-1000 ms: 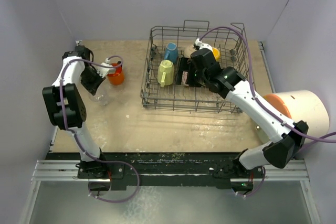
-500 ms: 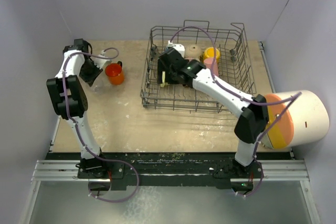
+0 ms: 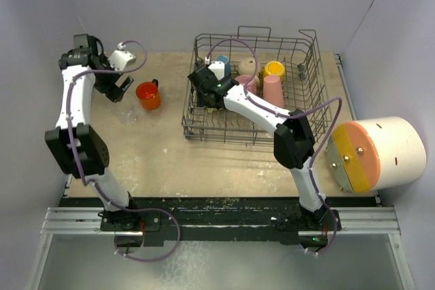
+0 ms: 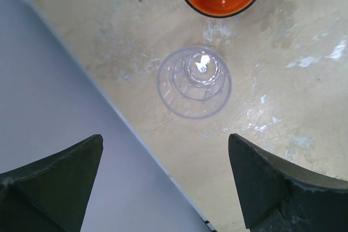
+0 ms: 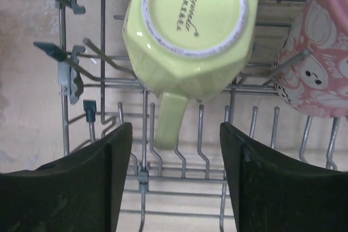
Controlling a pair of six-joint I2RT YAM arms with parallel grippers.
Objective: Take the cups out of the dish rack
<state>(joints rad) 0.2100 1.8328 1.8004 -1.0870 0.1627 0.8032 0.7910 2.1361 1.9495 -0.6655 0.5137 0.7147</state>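
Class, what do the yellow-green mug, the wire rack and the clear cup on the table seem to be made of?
Yellow-green mug: likely glazed ceramic, glossy, printed mark on its base. Dish rack: thin grey wire, apparently metal. Clear cup: transparent, table visible through it; glass or plastic, unclear which.

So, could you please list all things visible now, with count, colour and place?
dish rack: one, grey wire, table's far side
mug: one, pale yellow-green, rack's left part
pink mug: one, patterned, in rack
tumbler: one, pink, in rack
blue cup: one, rack's far side
beige cup: one, same side
yellow cup: one, same side
orange mug: one, on table, left of rack
glass: one, clear, near orange mug
cylinder: one, white, orange end, right of rack
table: one, beige
left fingers: two, black, open above glass
right fingers: two, black, open around pale mug's handle
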